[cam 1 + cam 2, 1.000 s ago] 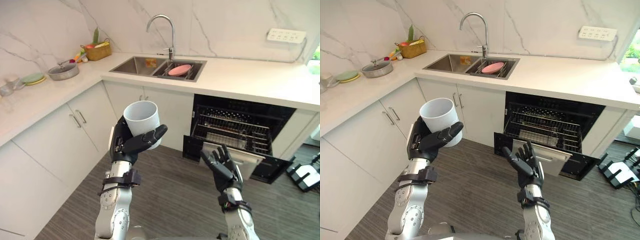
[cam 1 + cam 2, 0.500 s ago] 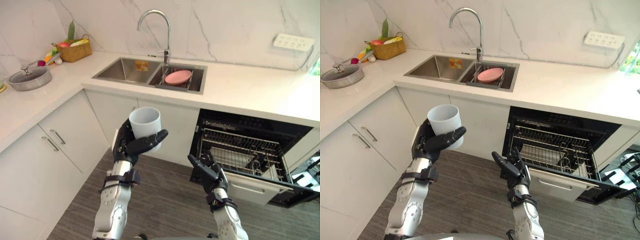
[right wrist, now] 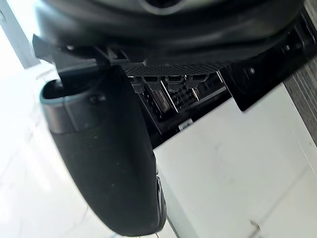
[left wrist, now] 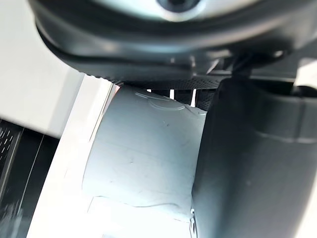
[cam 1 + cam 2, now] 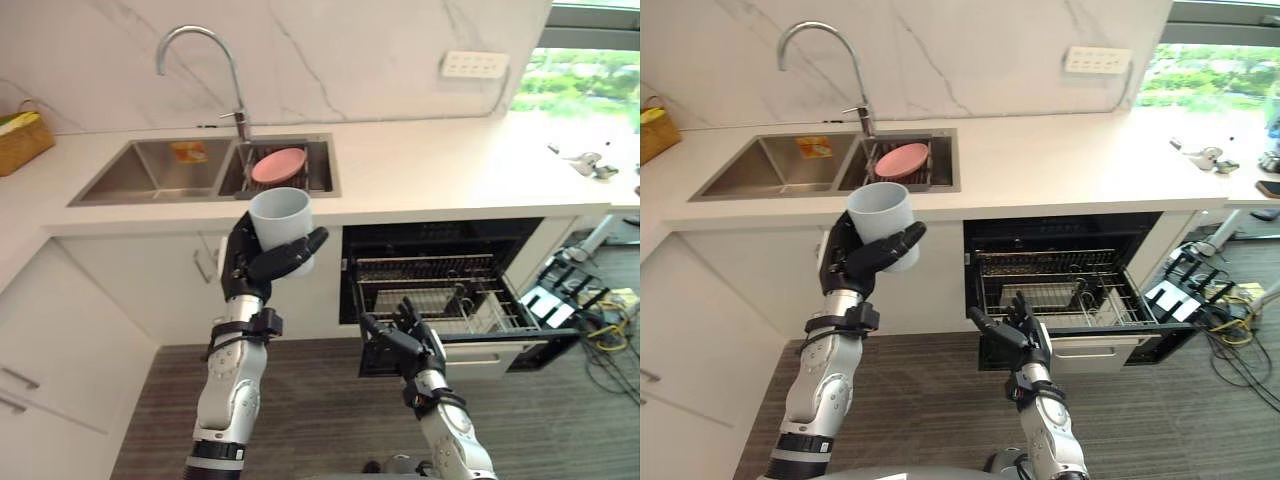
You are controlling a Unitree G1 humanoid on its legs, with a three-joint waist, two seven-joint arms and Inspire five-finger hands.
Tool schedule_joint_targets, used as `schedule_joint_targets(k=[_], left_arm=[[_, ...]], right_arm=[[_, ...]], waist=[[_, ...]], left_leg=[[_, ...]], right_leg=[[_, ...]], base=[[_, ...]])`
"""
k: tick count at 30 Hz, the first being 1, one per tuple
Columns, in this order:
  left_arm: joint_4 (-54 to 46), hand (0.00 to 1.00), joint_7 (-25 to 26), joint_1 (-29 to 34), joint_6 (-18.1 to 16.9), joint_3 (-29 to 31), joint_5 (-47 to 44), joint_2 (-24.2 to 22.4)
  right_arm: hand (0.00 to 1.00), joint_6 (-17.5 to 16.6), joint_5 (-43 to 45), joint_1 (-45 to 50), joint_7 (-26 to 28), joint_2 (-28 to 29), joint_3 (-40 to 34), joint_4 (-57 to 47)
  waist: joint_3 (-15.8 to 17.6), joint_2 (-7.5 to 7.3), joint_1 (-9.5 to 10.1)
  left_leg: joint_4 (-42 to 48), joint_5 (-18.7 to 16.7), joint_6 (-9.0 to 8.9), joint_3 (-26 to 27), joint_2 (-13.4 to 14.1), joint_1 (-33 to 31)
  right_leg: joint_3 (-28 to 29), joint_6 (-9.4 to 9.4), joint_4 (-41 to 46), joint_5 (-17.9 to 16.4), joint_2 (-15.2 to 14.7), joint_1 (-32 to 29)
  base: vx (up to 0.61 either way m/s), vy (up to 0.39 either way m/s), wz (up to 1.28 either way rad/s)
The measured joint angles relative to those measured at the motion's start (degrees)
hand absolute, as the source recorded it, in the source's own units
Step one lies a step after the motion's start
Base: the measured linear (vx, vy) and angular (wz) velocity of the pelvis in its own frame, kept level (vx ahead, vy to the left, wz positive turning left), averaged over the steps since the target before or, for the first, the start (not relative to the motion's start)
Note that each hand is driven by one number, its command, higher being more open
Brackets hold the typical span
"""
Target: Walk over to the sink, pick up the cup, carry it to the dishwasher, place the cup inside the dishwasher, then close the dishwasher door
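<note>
left hand fingers wrapped round upright cup | right hand fingers spread, empty | open dishwasher beyond its fingertips | white counter, sink behind left fingers | grey floor below

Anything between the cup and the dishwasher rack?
In the left eye view only white cabinet front shows between the cup, held by the left hand, and the rack.
</note>
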Motion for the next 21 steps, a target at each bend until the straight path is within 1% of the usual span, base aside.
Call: schedule_joint_targets(k=[1, 2, 3, 4, 5, 6, 7, 8, 9, 10, 12, 13, 14, 15, 16, 17, 18, 19, 20, 21], left_arm=[[0.62, 0.00, 0.10, 0.03, -0.06, -0.37, -0.02, -0.11], [0.99, 0.00, 0.14, 0.03, -0.15, -0.28, -0.02, 0.12], [1.85, 0.00, 0.36, 0.07, -0.15, -0.57, 0.02, -0.05], [2.34, 0.00, 0.68, 0.10, -0.19, -0.66, 0.09, 0.11], [2.62, 0.00, 0.79, 0.08, -0.32, -0.65, 0.09, 0.15], [3.42, 0.00, 1.04, 0.07, -0.61, -0.80, 0.06, 0.04], [3.89, 0.00, 1.36, 0.09, -0.60, -0.97, 0.03, -0.17], [3.90, 0.00, 1.49, 0.10, -0.61, -0.97, 0.03, -0.35], [3.77, 0.00, 1.48, 0.09, -0.61, -0.96, -0.02, -0.57], [3.46, 0.00, 1.36, 0.11, -0.61, -0.96, -0.05, -0.73], [3.15, 0.00, 1.01, 0.17, -0.61, -0.96, -0.04, -0.94], [3.04, 0.00, 0.26, 0.48, -0.60, -0.96, -0.04, -1.48], [3.23, 0.00, -0.33, 0.96, -0.55, -0.91, -0.11, -1.62], [3.21, 0.00, -0.76, 1.29, -0.30, -1.02, -0.17, -1.28], [3.16, 0.00, -1.95, 1.57, -0.22, -0.74, -0.21, 0.46], [3.15, 0.00, -3.10, 1.57, -0.13, -0.62, -0.21, 2.37], [3.09, 0.00, -3.73, 1.56, -0.09, -0.64, -0.23, 2.95], [2.84, 0.00, -5.24, 1.56, -0.07, -0.81, -0.27, 3.36], [2.10, 0.00, -6.72, 1.58, 0.16, -1.16, -0.30, 3.40], [1.40, 0.00, -7.61, 1.62, 0.36, -1.24, -0.31, 3.51]], right_arm=[[1.00, -0.26, -0.63, 0.23, -0.34, -0.86, -0.17, -1.09], [1.00, -0.32, -0.87, 0.16, -0.34, -1.02, -0.09, -1.68], [1.00, -0.65, -1.66, -0.23, -0.32, -1.47, -0.16, -2.06], [1.00, -0.92, -1.64, -1.04, -0.33, -1.55, -0.34, -2.05], [1.00, -1.01, -1.64, -1.45, -0.31, -1.60, -0.30, -2.05], [1.00, -1.02, -1.65, -2.13, -0.27, -1.61, -0.28, -2.06], [1.00, -1.02, -1.70, -2.61, -0.23, -1.74, -0.27, -2.04], [1.00, -1.02, -1.71, -2.73, -0.19, -1.76, -0.24, -2.04], [1.00, -1.02, -1.92, -2.74, -0.19, -1.77, -0.22, -2.04], [1.00, -1.01, -1.98, -2.71, -0.16, -1.86, -0.18, -2.04], [1.00, -1.01, -1.97, -2.68, 0.11, -2.37, -0.19, -2.12], [1.00, -0.99, -1.95, -2.40, 0.42, -3.39, -0.20, -2.36], [1.00, -0.88, -1.94, -1.95, 0.89, -3.79, -0.44, -2.18], [1.00, -0.72, -1.92, -1.36, 1.05, -3.40, -0.81, -2.54], [1.00, -0.71, -1.91, -0.66, 1.93, -2.30, -0.71, -3.20], [1.00, -0.71, -1.90, -0.48, 2.73, -1.44, -0.70, -3.55], [1.00, -0.70, -1.89, -0.48, 2.92, -1.32, -0.68, -3.75], [1.00, -0.70, -1.66, -0.47, 3.04, -1.40, -0.70, -4.00], [1.00, -0.70, -1.42, -0.46, 2.92, -1.48, -0.82, -4.21], [1.00, -0.70, -1.29, -0.46, 2.83, -1.39, -0.80, -4.40]], waist=[[0.27, 1.24, 0.03], [0.39, 1.71, 0.18], [0.31, 2.05, 0.89], [0.18, 2.21, 1.29], [0.31, 1.93, 1.38], [0.38, 1.74, 1.41], [0.37, 1.71, 1.47], [0.36, 1.72, 1.50], [0.34, 1.72, 1.52], [0.19, 1.75, 1.58], [-0.54, 2.55, 1.60], [-1.51, 4.13, 1.51], [-2.18, 3.93, 1.32], [-2.44, 3.25, 0.94], [-2.60, 2.00, 0.95], [-2.86, 1.34, 0.89], [-2.92, 1.24, 0.84], [-2.92, 1.26, 0.66], [-2.93, 1.26, 0.59], [-2.95, 1.25, 0.57]], left_leg=[[12.70, 2.84, 0.08, -2.55, 3.46, -4.79], [17.62, 3.52, -0.36, -3.71, 4.48, -7.08], [19.34, 2.95, -0.75, -6.00, 4.02, -9.04], [15.58, 1.73, -0.50, -7.44, 2.01, -9.50], [12.86, 1.04, -0.05, -8.06, 0.95, -9.55], [6.11, 0.87, 0.06, -10.08, -1.24, -9.03], [-1.89, 1.21, -0.01, -13.07, -3.20, -8.00], [-5.83, 1.56, 0.24, -14.86, -3.93, -7.52], [-11.51, 2.90, 0.83, -17.68, -4.51, -6.80], [-17.00, 5.80, 1.30, -21.02, -4.34, -6.30], [-21.20, 10.60, 1.68, -24.23, -3.16, -6.73], [-22.30, 15.31, 1.69, -25.19, -2.06, -6.94], [-22.89, 12.74, -2.05, -24.77, -2.95, -6.62], [-22.85, 12.68, -1.51, -23.63, -4.03, -6.78], [-22.98, 12.22, -0.56, -21.86, -5.84, -6.61], [-23.41, 12.04, 0.01, -20.43, -7.41, -6.26], [-23.71, 11.93, 0.33, -19.89, -8.03, -5.97], [-24.01, 11.62, 0.86, -19.34, -9.21, -5.32], [-24.15, 11.24, 1.41, -19.08, -9.87, -4.64], [-24.13, 10.98, 1.69, -18.92, -10.07, -4.43]], right_leg=[[1.44, -0.02, -1.49, 0.00, 1.34, 1.72], [2.71, -0.07, -1.98, 0.00, 1.84, 2.50], [5.55, 0.00, -2.02, -0.06, 1.73, 2.34], [8.70, 0.02, -2.02, -0.06, 1.04, 2.26], [10.08, -0.22, -1.99, 0.19, 0.54, 2.28], [12.85, 0.75, -1.92, 0.41, -0.68, 2.30], [15.37, 2.44, -1.96, 1.16, -1.61, 2.14], [16.55, 2.86, -2.08, 1.26, -2.01, 2.03], [18.14, 3.57, -2.23, 1.34, -2.45, 1.92], [20.17, 4.88, -2.37, 1.17, -2.80, 1.34], [23.03, 6.83, -1.88, 0.56, -3.21, -0.49], [24.48, 8.60, -1.34, 0.10, -2.80, -1.92], [26.33, 10.38, -1.23, 0.09, -3.68, -2.75], [26.82, 10.85, -1.80, 0.56, -4.81, -2.90], [27.18, 11.90, -3.37, 1.50, -6.83, -2.87], [27.19, 13.32, -5.00, 2.65, -8.63, -2.75], [27.21, 13.92, -6.03, 3.29, -9.36, -2.43], [27.27, 15.12, -8.11, 4.56, -10.44, -1.32], [27.36, 15.82, -9.70, 5.28, -11.05, -0.34], [27.48, 15.82, -10.25, 5.56, -11.16, -0.11]], base=[[0.13, -0.061, -0.74], [0.19, -0.021, -0.93], [0.21, 0.087, -1.18], [0.27, 0.107, -1.27], [0.24, 0.115, -1.23], [0.23, 0.144, -1.13], [0.22, 0.164, -1.07], [0.21, 0.209, -0.87], [0.20, 0.248, -0.76], [0.19, 0.271, -0.78], [0.16, 0.333, -0.72], [0.20, 0.482, -0.70], [0.17, 0.430, -0.61], [0.15, 0.406, -0.55], [0.11, 0.348, -0.54], [0.10, 0.319, -0.53], [0.09, 0.268, -0.36], [0.09, 0.221, -0.19], [0.07, 0.168, -0.14], [0.06, 0.112, -0.21]])
